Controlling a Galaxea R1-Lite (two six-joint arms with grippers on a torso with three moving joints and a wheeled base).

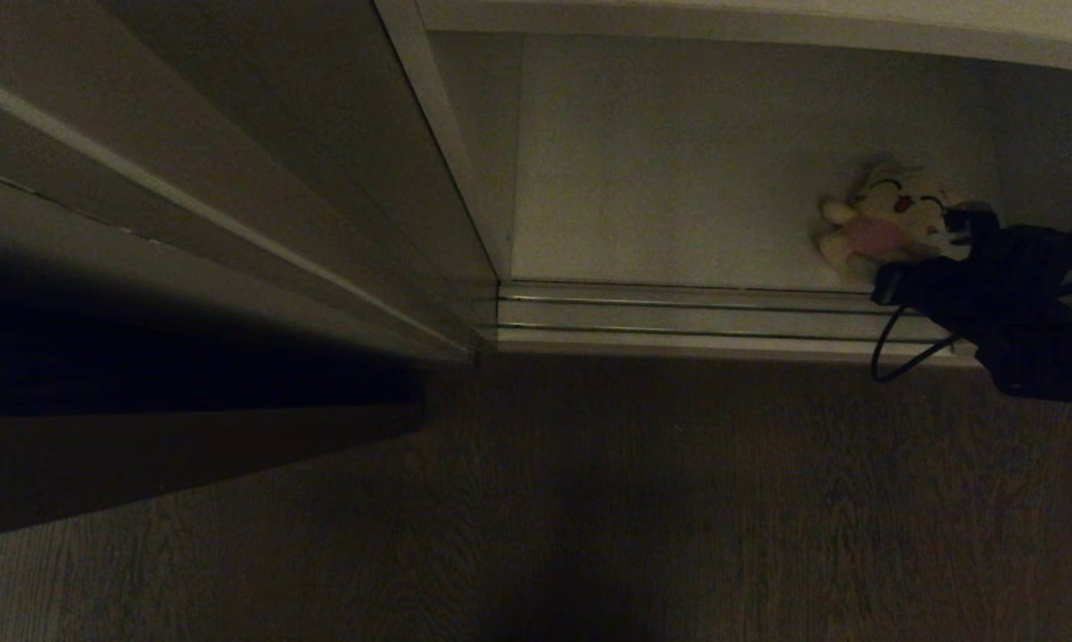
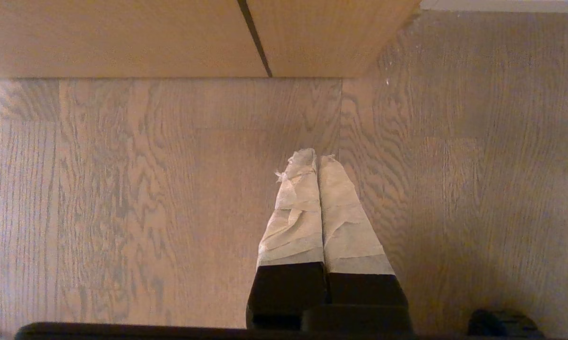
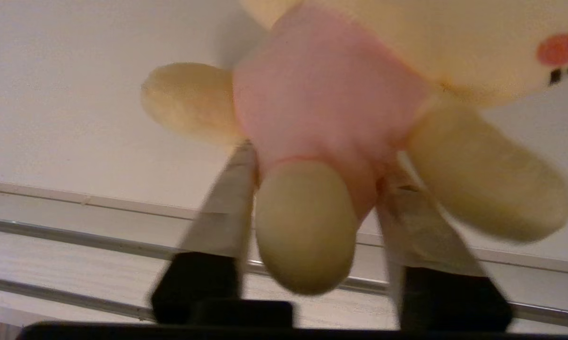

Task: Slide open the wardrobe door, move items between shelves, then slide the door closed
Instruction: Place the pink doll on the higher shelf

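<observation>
A yellow plush toy with a pink belly [image 1: 875, 227] lies on the white bottom shelf [image 1: 679, 160] of the wardrobe, near its front right. My right gripper [image 1: 951, 234] reaches in from the right. In the right wrist view its taped fingers [image 3: 227, 212] press on both sides of the yellow plush toy [image 3: 326, 89] at the belly, with one leg hanging between them. The sliding wardrobe door [image 1: 277, 134] stands pushed over to the left. My left gripper [image 2: 318, 158] is parked over the wooden floor, shut and empty.
Silver floor rails [image 1: 679, 316] run along the front edge of the shelf, just under my right arm. Dark wood-grain floor [image 1: 679, 499] lies in front of the wardrobe. A light wooden panel [image 2: 123, 38] shows beyond the left gripper.
</observation>
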